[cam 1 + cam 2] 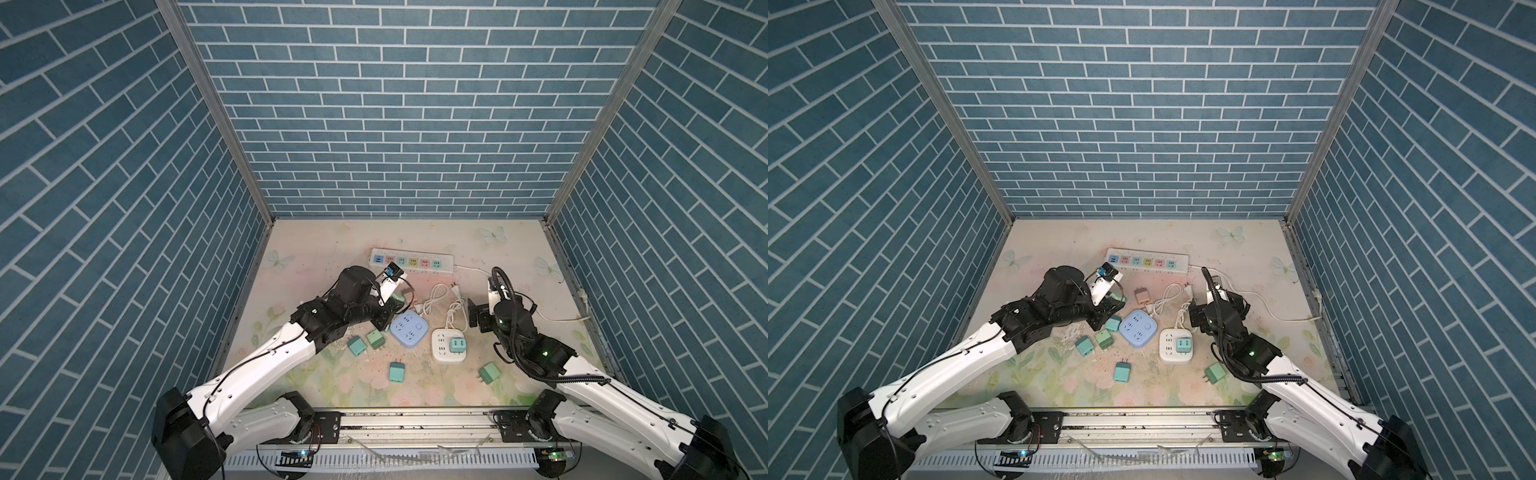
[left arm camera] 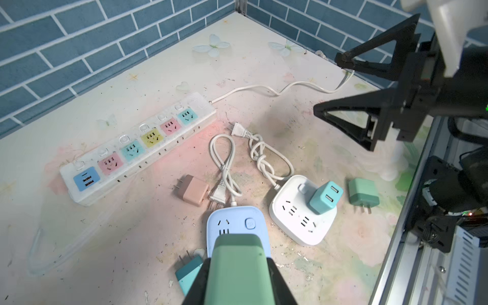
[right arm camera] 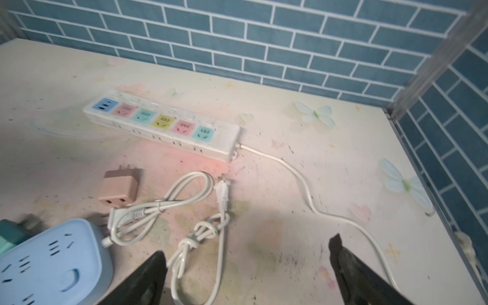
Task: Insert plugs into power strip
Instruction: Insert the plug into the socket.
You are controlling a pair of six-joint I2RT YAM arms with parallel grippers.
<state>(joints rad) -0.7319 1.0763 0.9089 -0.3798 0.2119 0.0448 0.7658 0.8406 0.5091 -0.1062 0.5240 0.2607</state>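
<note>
My left gripper (image 2: 237, 260) is shut on a green plug (image 2: 235, 272), held above the blue square power strip (image 2: 237, 224); in a top view this plug (image 1: 1116, 296) shows past the wrist. My right gripper (image 3: 248, 250) stands open and empty over bare table, right of a knotted white cord (image 3: 203, 232). A teal plug (image 1: 457, 344) sits in the white square power strip (image 1: 440, 353). The long power strip (image 1: 409, 262) with coloured sockets lies at the back, no plugs in it. Loose: a pinkish-tan plug (image 1: 1142, 296) and several teal plugs (image 1: 397, 371).
Two white corded plugs (image 2: 239, 130) with coiled cords lie between the long strip and the square ones. The long strip's cord (image 3: 303, 184) runs to the right wall. Brick-patterned walls (image 1: 399, 124) close the table on three sides; a metal rail (image 1: 415, 424) runs along the front.
</note>
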